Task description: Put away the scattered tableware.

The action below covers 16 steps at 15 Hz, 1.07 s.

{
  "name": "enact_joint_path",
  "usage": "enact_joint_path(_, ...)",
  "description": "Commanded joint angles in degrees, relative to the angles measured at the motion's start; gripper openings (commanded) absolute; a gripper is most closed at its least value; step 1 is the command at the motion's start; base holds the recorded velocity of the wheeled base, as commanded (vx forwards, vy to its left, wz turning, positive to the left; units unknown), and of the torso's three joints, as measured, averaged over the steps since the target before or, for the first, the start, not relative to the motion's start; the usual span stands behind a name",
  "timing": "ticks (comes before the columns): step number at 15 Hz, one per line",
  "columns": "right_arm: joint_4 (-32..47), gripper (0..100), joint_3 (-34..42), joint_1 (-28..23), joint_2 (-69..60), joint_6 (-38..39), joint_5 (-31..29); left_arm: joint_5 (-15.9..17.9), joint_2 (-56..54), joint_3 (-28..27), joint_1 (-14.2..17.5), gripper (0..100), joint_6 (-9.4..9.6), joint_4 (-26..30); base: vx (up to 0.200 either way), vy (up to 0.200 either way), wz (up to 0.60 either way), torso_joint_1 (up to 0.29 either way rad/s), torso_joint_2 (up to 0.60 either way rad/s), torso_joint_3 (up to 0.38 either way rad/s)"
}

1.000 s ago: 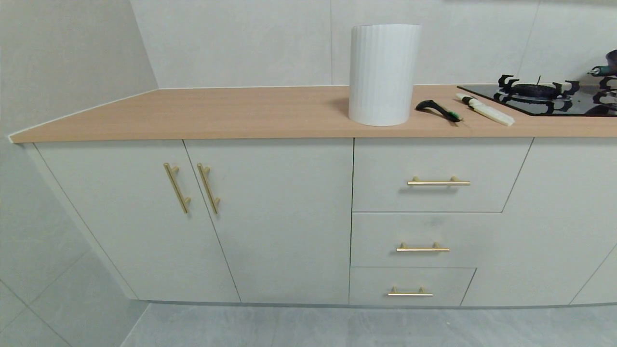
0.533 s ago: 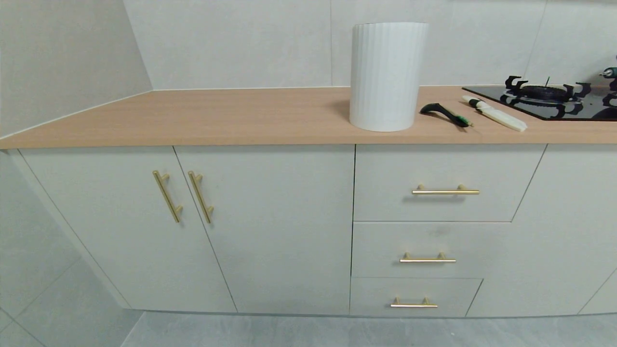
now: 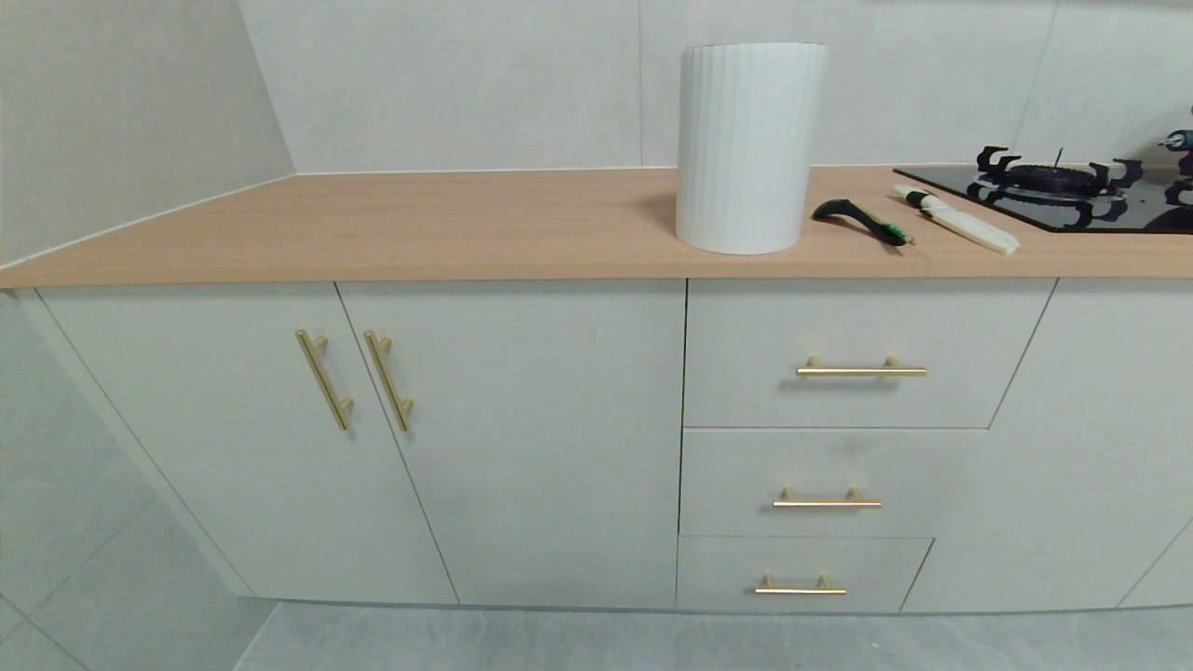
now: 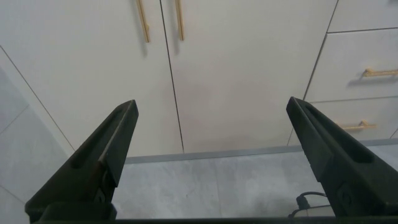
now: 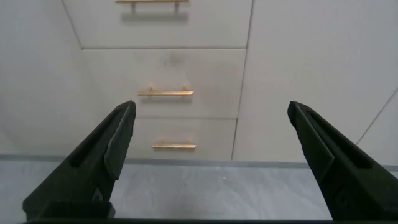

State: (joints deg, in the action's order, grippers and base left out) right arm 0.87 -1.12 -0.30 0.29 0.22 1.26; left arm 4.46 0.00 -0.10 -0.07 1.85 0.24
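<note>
Head view: one white ribbed container (image 3: pixel 750 149) stands on the countertop (image 3: pixel 419 224). At its 3 o'clock I count two utensils, a black peeler (image 3: pixel 857 219) and a white utensil (image 3: pixel 960 224). Wrist views: left gripper (image 4: pixel 211 106) jaws spread before two door handles (image 4: pixel 180 18), and right gripper (image 5: pixel 211 107) jaws spread before three drawer handles (image 5: pixel 165 93).

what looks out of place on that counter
Two utensils lie loose and askew on the counter: a black-handled tool and a cream utensil, between the white ribbed container and the hob. Nothing looks spilled or damaged.

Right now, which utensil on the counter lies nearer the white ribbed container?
The black-handled utensil with the green tip; the cream-coloured utensil lies beyond it, toward the gas hob.
</note>
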Motion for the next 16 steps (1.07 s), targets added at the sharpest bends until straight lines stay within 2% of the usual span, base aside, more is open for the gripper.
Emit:
enact_joint_path(1, -0.3, 100, -9.0, 1.9, 4.7, 2.9, 2.1, -0.1, 0.1, 0.0, 0.0, 100, -0.01, 0.0, 0.0, 0.0, 0.0, 0.0, 0.0, 0.0)
enact_joint_path(2, 0.3, 100, -11.9, 3.6, 8.8, 4.0, 2.9, -0.1, 0.1, 0.0, 0.0, 100, -0.01, 0.0, 0.0, 0.0, 0.0, 0.0, 0.0, 0.0)
enact_joint_path(5, 0.7, 100, -13.2, 9.6, 27.2, 1.7, 4.1, 0.0, 0.1, 0.0, 0.0, 100, -0.01, 0.0, 0.0, 0.0, 0.0, 0.0, 0.0, 0.0)
enact_joint_path(6, -0.3, 100, -14.2, 10.5, 37.5, 1.5, 4.2, -0.1, 0.1, 0.0, 0.0, 100, -0.01, 0.0, 0.0, 0.0, 0.0, 0.0, 0.0, 0.0)
enact_joint_path(9, -9.0, 100, -18.9, 10.8, 62.5, 1.3, 4.6, -0.1, 0.1, 0.0, 0.0, 100, -0.01, 0.0, 0.0, 0.0, 0.0, 0.0, 0.0, 0.0)
enact_joint_path(10, -10.5, 100, -19.5, 10.8, 65.4, 1.0, 4.5, -0.1, 0.1, 0.0, 0.0, 100, -0.01, 0.0, 0.0, 0.0, 0.0, 0.0, 0.0, 0.0)
enact_joint_path(12, -15.2, 100, -24.5, 10.8, 81.3, 0.3, 4.1, -0.1, 0.1, 0.0, 0.0, 100, -0.01, 0.0, 0.0, 0.0, 0.0, 0.0, 0.0, 0.0)
enact_joint_path(14, -16.9, 100, -27.3, 10.8, 88.4, 0.4, 4.1, -0.1, 0.1, 0.0, 0.0, 100, -0.01, 0.0, 0.0, 0.0, 0.0, 0.0, 0.0, 0.0)
enact_joint_path(16, -24.2, 100, -31.7, 10.8, 100.5, 0.3, 3.6, -0.1, 0.1, 0.0, 0.0, 100, -0.01, 0.0, 0.0, 0.0, 0.0, 0.0, 0.0, 0.0)
